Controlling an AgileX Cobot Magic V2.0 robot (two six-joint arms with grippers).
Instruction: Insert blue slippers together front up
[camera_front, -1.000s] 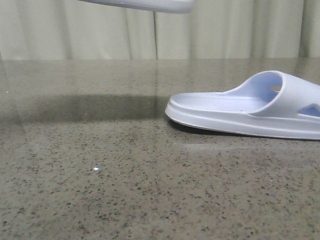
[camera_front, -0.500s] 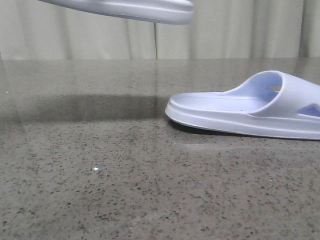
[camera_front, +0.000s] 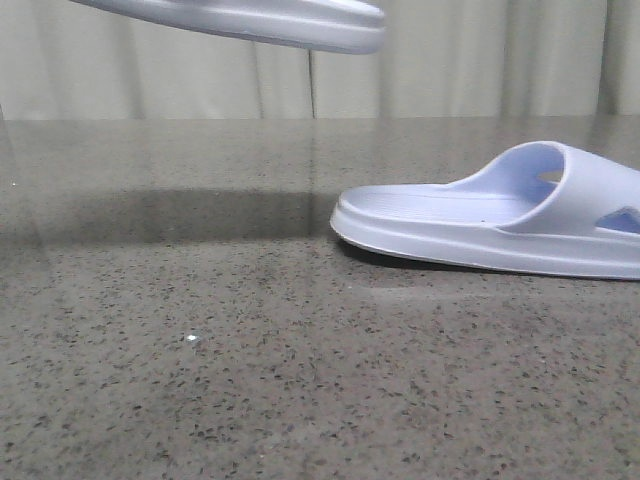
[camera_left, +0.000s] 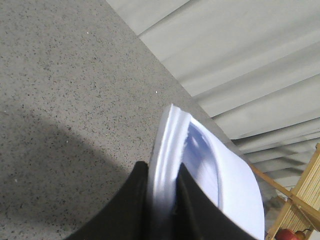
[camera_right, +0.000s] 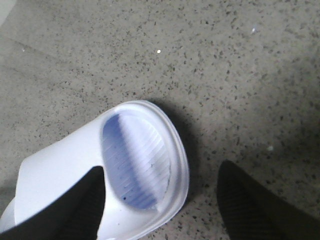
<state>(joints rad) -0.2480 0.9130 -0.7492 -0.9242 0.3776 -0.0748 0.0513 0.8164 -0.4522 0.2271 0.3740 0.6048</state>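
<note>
Two slippers — left fingers (camera_left: 162, 210) clamp the raised slipper (camera_left: 200, 170); right fingers (camera_right: 162, 210), spread wide, straddle the tabled slipper (camera_right: 125, 165).

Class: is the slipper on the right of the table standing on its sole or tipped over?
On its sole: the slipper sits flat on the table, strap up.

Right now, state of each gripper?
Left gripper: shut on the raised slipper, fingers pinching its edge, held above the table.
Right gripper: open, straddling the slipper on the table.
</note>
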